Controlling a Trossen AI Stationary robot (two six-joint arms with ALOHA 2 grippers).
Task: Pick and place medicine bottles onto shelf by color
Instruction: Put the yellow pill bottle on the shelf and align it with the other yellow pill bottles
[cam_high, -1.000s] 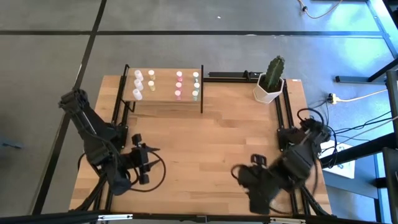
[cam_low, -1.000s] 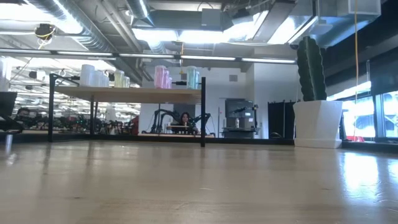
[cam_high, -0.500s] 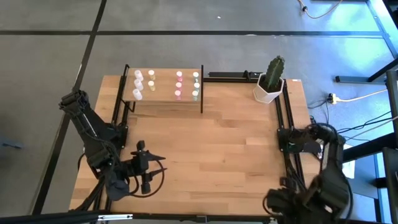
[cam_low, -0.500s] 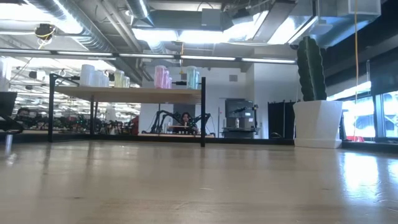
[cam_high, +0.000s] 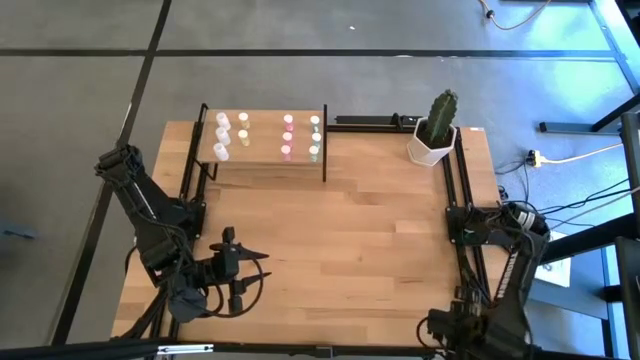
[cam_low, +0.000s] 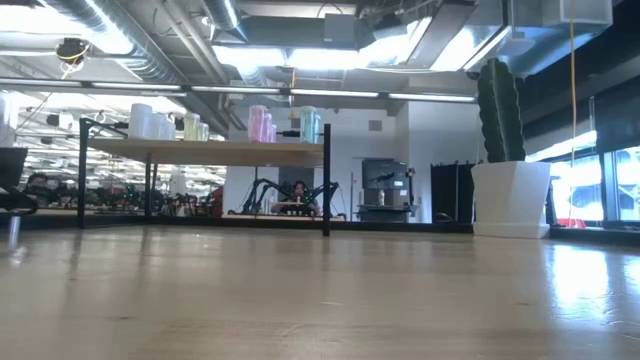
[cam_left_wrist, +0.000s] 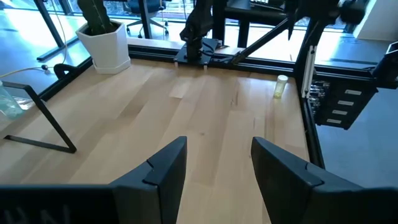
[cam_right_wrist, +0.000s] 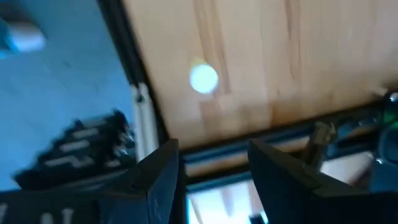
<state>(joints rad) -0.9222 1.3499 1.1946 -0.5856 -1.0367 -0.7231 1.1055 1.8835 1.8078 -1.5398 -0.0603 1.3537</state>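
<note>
High view: eleven medicine bottles (cam_high: 243, 131) on one shelf (cam_high: 265, 152)

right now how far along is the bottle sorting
Mostly done: bottles stand in colour columns on the shelf. Nothing in hand: left gripper and right gripper are open and empty. Left to do: one pale yellow vial on the table.

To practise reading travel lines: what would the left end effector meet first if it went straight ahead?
Probably only bare table, then the black rail at its far edge; depth is unclear.
</note>
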